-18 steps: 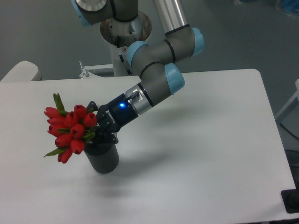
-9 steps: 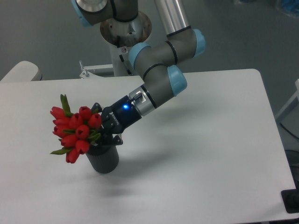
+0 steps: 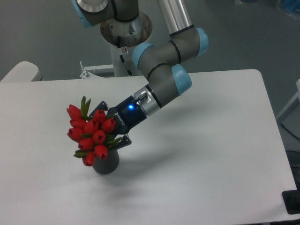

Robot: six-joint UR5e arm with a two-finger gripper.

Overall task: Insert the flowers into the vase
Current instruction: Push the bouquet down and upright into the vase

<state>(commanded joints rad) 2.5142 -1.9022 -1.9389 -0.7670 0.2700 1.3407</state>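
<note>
A tight bunch of red tulip flowers (image 3: 91, 133) with green leaves leans left over the small dark grey vase (image 3: 106, 163), which stands upright on the white table (image 3: 201, 154). The buds hide most of the vase's rim, so I cannot tell how deep the stems sit. My gripper (image 3: 114, 132) reaches in from the upper right, just above the vase mouth, and is opening around the flowers' stems behind the buds. Its fingertips are partly hidden by leaves and buds.
The robot's base (image 3: 125, 28) stands at the table's far edge, behind the arm. A pale rounded object (image 3: 19, 72) sits off the table's far left corner. A dark block (image 3: 291, 202) lies beyond the near right corner.
The gripper has carried the flowers right and slightly down, from left of the vase to over its mouth. The vase has stayed put.
</note>
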